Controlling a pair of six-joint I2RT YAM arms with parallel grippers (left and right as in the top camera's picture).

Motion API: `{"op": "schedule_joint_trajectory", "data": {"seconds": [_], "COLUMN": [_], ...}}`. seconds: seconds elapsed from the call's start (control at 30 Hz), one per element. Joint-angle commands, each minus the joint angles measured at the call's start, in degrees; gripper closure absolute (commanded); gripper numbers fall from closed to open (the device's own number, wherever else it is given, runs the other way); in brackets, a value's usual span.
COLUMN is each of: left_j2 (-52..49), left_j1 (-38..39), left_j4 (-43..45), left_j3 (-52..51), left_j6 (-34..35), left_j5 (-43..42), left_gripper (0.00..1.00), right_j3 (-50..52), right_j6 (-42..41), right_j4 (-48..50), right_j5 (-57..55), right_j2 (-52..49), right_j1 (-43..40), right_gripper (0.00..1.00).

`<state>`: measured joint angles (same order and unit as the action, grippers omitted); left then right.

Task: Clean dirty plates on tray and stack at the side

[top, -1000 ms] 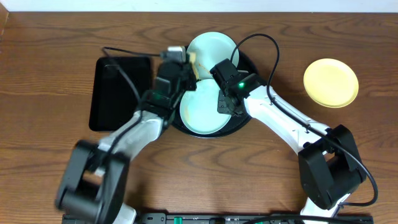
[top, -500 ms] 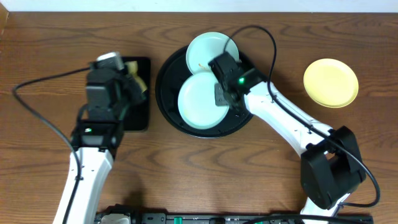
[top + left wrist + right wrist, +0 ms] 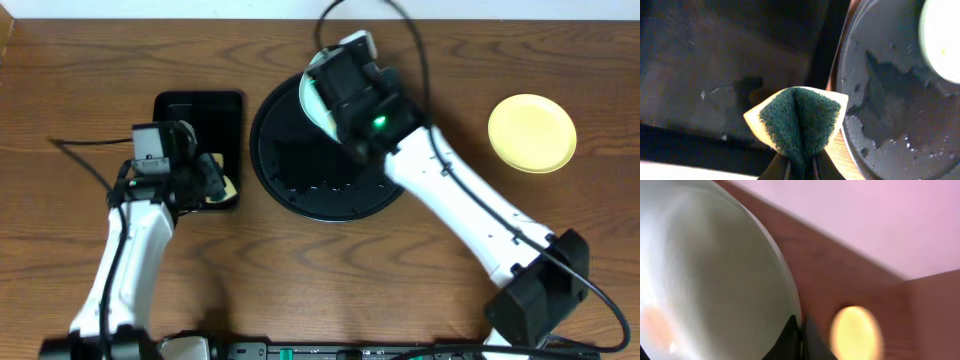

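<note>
My right gripper (image 3: 801,325) is shut on the rim of a light blue plate (image 3: 710,275), held tilted in the air over the back of the round black tray (image 3: 320,185). From overhead the right gripper (image 3: 345,90) covers most of a light blue plate (image 3: 313,100); I cannot tell whether that is the held one. Another light blue plate (image 3: 942,40) with a small smudge lies on the wet tray (image 3: 890,100). The pale yellow plate (image 3: 532,133) lies on the table at the right. My left gripper (image 3: 800,162) is shut on a green and yellow sponge (image 3: 797,120).
A rectangular black tray (image 3: 185,125) lies left of the round tray, and the left gripper (image 3: 212,180) hangs with the sponge (image 3: 226,187) at its front right corner. Wood table (image 3: 400,260) surrounds both trays. The yellow plate (image 3: 855,332) shows blurred in the right wrist view.
The left arm pulled the sponge off the round tray to the rectangular tray's front right corner. The right gripper lifted the front blue plate off the tray and up toward the back.
</note>
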<state>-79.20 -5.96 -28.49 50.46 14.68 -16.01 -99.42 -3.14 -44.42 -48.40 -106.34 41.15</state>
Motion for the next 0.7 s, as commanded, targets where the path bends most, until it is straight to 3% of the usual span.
{"op": "schedule_joint_trajectory", "data": {"seconds": [0.0, 0.17, 0.43, 0.67], "left_j2": [-3.2, -5.2, -5.0, -5.0], "left_j1": [-0.4, -0.5, -1.8, -1.9], "left_j4": [0.3, 0.7, 0.9, 1.2], "left_j3": [0.2, 0.2, 0.2, 0.2], "left_j6": [-3.1, -4.8, -4.8, -4.8], "left_j5": [-2.9, -2.9, -2.9, -3.1], "left_gripper": [0.92, 0.92, 0.92, 0.92], "right_j3": [-0.6, -0.5, -0.5, -0.2], "right_j6": [5.0, 1.9, -6.3, -7.8], "right_j4": [1.0, 1.0, 1.2, 1.3], "right_j5": [-19.9, -22.1, -36.4, -35.5], "right_j2": [0.9, 0.9, 0.9, 0.9], "right_j1": [4.0, 8.6, 13.4, 13.6], "right_gripper": [0.99, 0.99, 0.99, 0.99]}}
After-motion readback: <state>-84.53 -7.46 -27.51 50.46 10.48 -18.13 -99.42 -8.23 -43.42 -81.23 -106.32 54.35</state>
